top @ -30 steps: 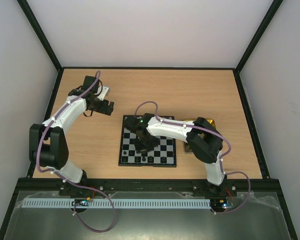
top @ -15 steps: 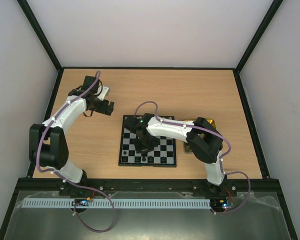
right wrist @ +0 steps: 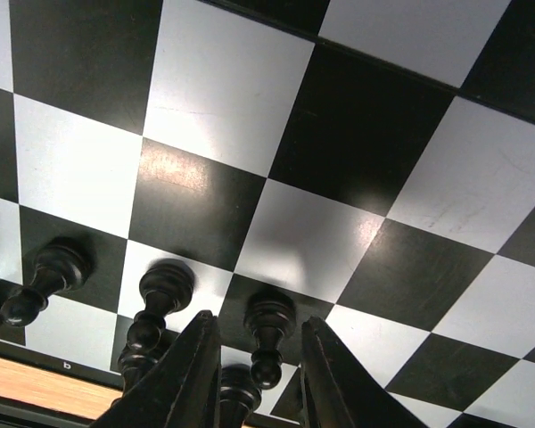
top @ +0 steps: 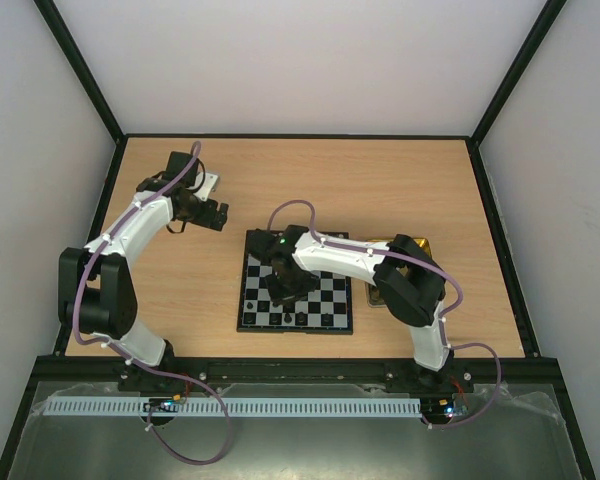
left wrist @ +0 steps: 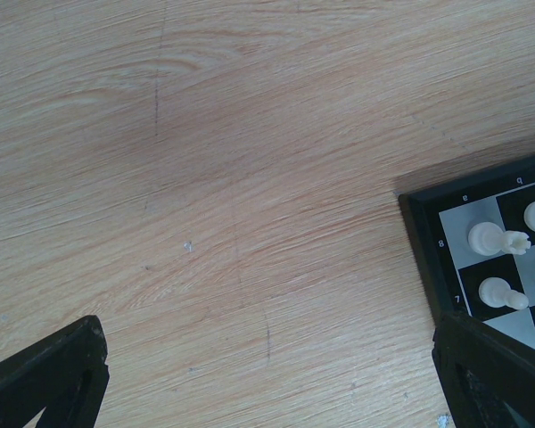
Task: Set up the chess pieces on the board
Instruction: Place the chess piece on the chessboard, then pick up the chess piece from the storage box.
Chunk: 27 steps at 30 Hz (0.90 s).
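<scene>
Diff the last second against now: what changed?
Right gripper opened, letting go of a black piece that now stands free between its jaws on the board; otherwise it hardly shifted. Left gripper, open beside the board, stayed put.
</scene>
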{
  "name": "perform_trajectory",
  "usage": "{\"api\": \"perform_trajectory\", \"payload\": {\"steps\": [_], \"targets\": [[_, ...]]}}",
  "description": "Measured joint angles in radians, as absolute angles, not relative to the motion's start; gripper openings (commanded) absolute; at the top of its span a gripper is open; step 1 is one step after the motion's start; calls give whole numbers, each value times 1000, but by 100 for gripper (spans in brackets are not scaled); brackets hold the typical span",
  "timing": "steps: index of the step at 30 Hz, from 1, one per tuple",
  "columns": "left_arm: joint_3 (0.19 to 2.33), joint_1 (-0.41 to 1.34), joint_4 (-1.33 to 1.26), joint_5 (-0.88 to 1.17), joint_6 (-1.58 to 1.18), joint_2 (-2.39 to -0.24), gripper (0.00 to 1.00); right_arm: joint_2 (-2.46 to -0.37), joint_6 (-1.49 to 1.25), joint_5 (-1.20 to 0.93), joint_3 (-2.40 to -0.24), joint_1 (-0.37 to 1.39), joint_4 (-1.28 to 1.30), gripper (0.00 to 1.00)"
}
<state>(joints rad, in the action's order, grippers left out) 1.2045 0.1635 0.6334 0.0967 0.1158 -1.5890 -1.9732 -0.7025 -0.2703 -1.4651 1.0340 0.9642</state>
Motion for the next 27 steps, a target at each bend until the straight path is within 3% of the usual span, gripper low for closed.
{"api": "perform_trajectory", "payload": {"steps": [16, 23, 27], "targets": [[1205, 163, 633, 96, 116, -1591, 99, -1991, -691, -240, -1498, 965, 968, 25], [1205, 163, 634, 96, 116, -1598, 99, -1968, -681, -204, -1530, 866, 990, 24], [1205, 163, 633, 95, 116, -1599, 99, -1847, -682, -171, -1471, 745, 997, 23]]}}
